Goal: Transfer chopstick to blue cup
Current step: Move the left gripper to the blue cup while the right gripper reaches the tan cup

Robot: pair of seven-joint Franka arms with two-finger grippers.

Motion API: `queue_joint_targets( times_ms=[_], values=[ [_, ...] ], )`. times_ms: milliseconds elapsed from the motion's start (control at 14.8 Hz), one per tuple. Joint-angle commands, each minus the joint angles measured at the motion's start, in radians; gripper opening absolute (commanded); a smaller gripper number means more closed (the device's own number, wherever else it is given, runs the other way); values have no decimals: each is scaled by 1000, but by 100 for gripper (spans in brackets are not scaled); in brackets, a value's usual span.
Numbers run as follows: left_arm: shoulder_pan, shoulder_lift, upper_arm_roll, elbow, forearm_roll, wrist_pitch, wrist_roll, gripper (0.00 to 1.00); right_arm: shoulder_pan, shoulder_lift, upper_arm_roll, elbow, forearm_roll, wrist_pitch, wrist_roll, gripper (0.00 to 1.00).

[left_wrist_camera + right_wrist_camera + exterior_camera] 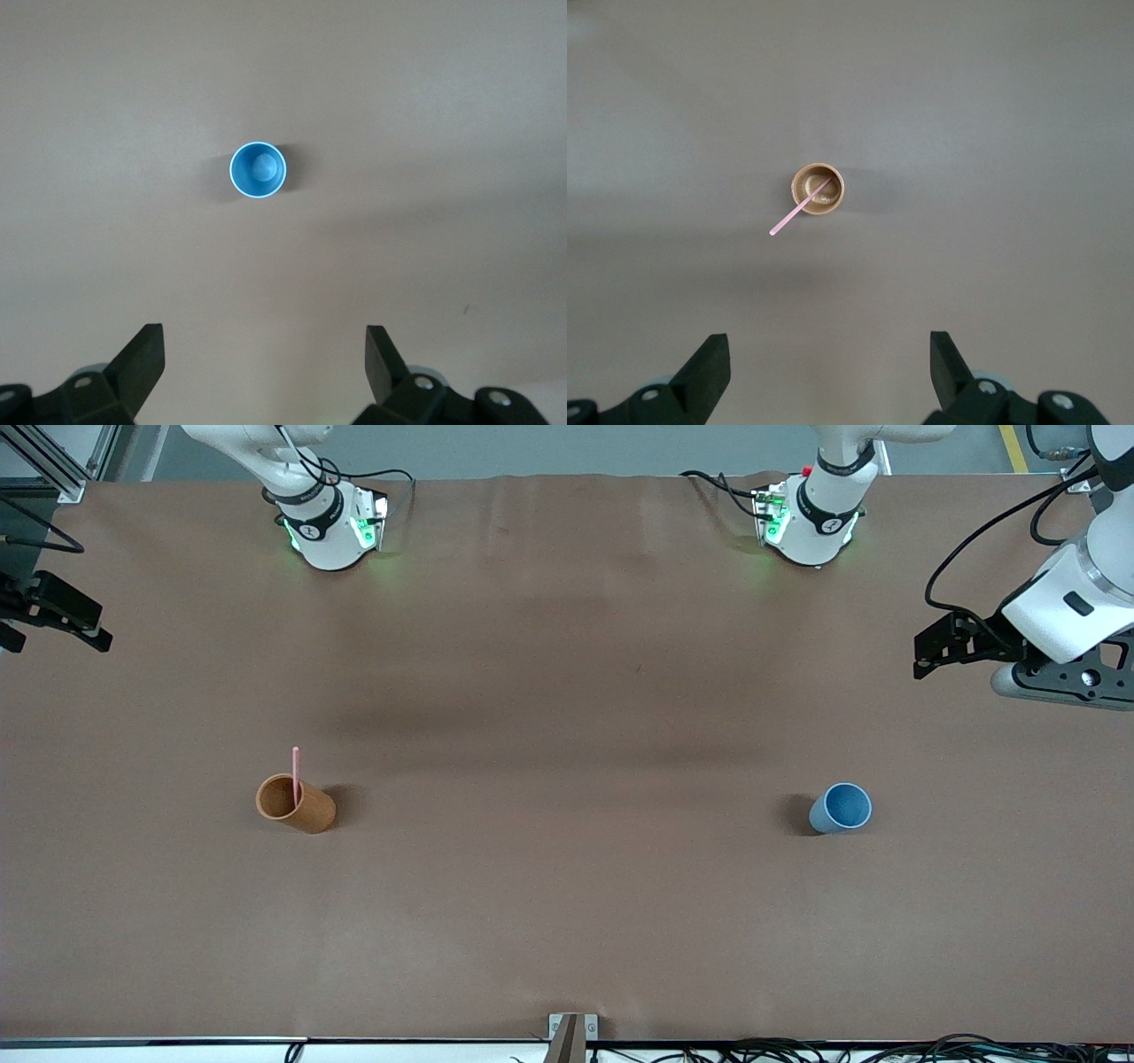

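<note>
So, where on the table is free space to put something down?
The brown table is bare between the orange-brown cup, holding the chopstick, and the blue cup, and from both cups toward the front camera. Nowhere is crowded.

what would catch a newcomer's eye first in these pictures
Two lone cups on a wide brown table: an orange-brown cup toward the right arm's end, with a pale-pink chopstick leaning out of it, and an empty blue cup toward the left arm's end. Both arms wait high at the table's ends, the left pincer open above the blue cup and the right pincer open above the cup with the chopstick.
</note>
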Motion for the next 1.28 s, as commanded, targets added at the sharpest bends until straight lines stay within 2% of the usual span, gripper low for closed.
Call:
queue_joint_targets(
  times_ms=[0,337,472,742,877,1012,1215],
  values=[
    [8,7,-6,24,-1,-3,20,100,1,-28,-4,-27,-4,0,20,100],
    [9,30,-5,25,-9,-3,-5,100,0,-25,-7,-26,-9,-8,21,100],
    [29,44,20,9,-16,5,13,100,0,-24,-6,-26,-6,0,18,100],
    [44,110,24,-125,-13,208,12,100,-5,-22,0,-26,-6,3,18,100],
    [49,189,24,-171,-15,320,3,100,-8,-16,3,-26,-4,16,21,100],
    [66,268,23,-202,-16,427,1,100,-10,1,37,-39,-7,72,78,99],
    [74,341,23,-240,-16,564,15,100,-11,2,109,-176,-15,205,203,97]
  ],
)
